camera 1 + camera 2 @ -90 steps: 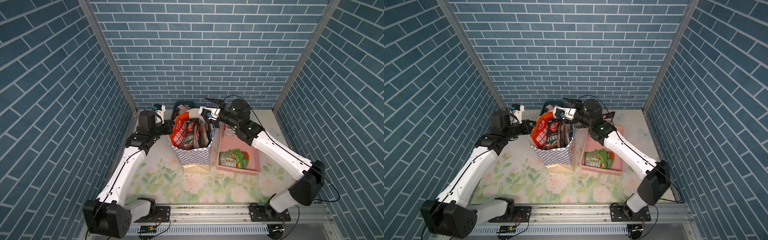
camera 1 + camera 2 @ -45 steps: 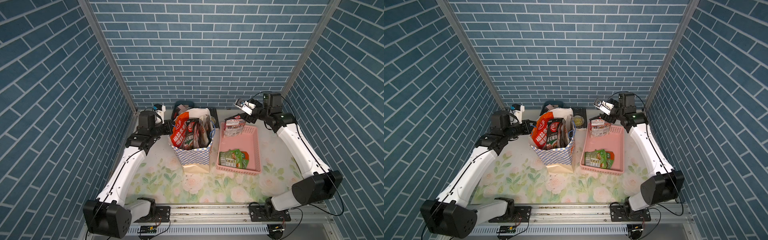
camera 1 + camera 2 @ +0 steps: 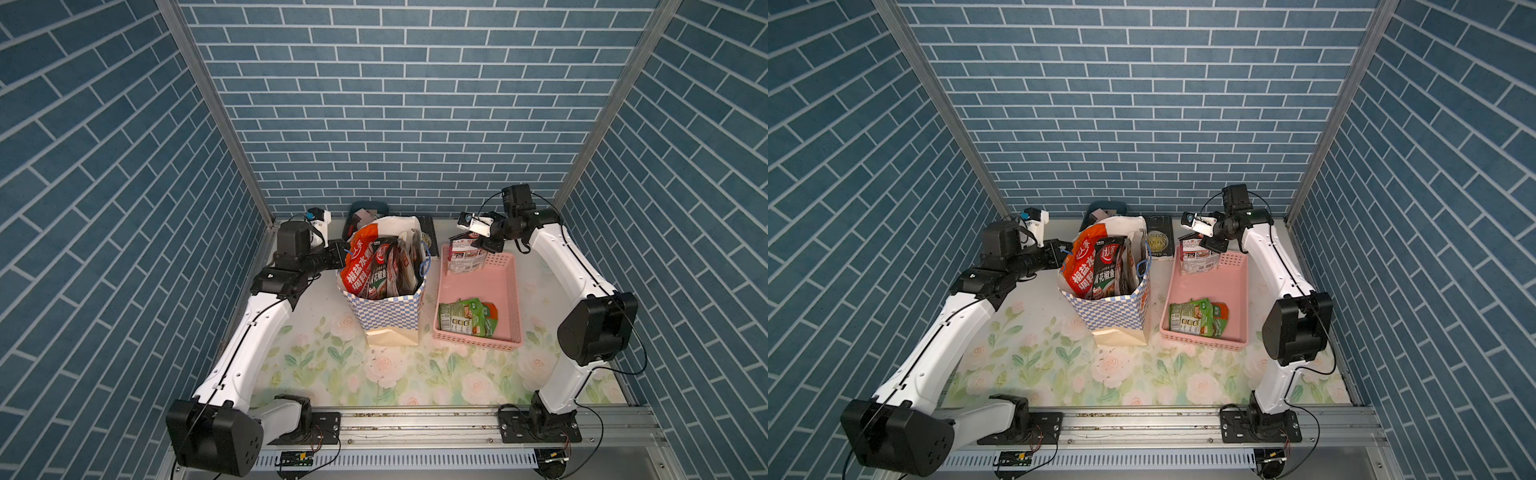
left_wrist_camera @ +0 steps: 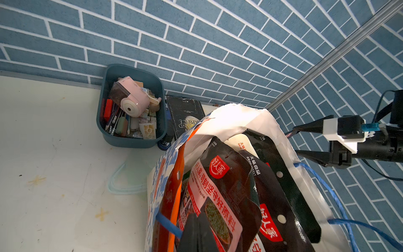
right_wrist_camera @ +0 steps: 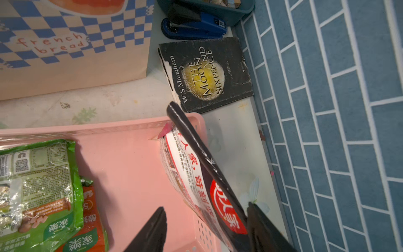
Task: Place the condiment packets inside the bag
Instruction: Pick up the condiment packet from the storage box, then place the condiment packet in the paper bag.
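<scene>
The checkered bag (image 3: 390,316) stands mid-table and holds an orange-red packet (image 3: 359,266) and black packets (image 4: 220,181). My left gripper (image 4: 197,231) is shut at the bag's left rim, and the blue cord handle (image 4: 168,225) runs into its fingers. A black condiment packet (image 5: 196,172) leans upright at the far end of the pink basket (image 3: 498,286). My right gripper (image 5: 206,220) is open and straddles this packet's top edge, with one finger close against its back. Green packets (image 3: 467,316) lie flat at the basket's near end.
A dark teal bin (image 4: 130,139) of small items sits by the back wall behind the bag. A black book (image 5: 207,74) and a blue stapler (image 5: 194,28) lie between bag and wall. A pale shape is printed on the table.
My right arm has swung from over the bag to the basket's far end and come down around the leaning black packet, its jaws narrowing. The left arm has not moved.
</scene>
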`<state>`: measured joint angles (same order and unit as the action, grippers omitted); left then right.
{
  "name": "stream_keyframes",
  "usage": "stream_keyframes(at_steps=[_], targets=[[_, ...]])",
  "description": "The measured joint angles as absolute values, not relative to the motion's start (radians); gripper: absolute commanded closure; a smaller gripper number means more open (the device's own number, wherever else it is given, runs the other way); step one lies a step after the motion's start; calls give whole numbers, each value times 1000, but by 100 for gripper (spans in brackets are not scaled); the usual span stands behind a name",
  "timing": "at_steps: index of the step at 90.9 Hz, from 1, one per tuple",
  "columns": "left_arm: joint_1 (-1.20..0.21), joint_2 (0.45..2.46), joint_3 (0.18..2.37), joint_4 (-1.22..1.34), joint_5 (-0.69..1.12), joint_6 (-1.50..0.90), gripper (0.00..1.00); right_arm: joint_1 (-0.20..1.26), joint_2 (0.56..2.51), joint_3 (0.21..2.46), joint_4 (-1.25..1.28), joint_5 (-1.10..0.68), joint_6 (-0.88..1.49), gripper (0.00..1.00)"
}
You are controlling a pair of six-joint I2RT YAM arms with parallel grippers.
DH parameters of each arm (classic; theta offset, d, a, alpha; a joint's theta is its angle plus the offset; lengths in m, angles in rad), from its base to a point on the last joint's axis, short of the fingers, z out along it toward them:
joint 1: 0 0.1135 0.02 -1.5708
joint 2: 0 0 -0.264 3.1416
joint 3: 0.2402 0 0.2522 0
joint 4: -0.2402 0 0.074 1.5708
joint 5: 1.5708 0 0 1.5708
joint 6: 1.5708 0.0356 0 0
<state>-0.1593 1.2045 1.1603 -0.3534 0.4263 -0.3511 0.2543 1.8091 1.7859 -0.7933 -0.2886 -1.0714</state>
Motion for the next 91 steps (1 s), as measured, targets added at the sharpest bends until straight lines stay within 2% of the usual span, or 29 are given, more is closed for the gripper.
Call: stream_keyframes(at_steps=[9,21,32,37,51,69,79,91], targets=[[-159,1204,1160,-353,423,-351,92,254,1802,1779,-810,-288,-1082,58],[-159,1205,1156,-353,424,-351,92,254,1775,1700,-818,-287,-1082,65],[-159,1205,1155,-353,424,-352,92,259,1773,1629,-823,-277,-1091,92],[-159,1205,1155,-353,423,-351,92,262,1772,1621,-826,-273,-1083,100],[-159,1205,1155,-353,423,-351,92,270,1711,1568,-762,-222,-1079,100],[-159,1205,1155,-353,420,-352,92,273,1476,1504,-696,-184,-1041,100],[-159,1205,1155,-352,420,-353,92,309,1343,1552,-661,-191,-999,100],[-159,1205,1154,-350,421,-355,92,397,1276,1692,-637,-188,-943,100]])
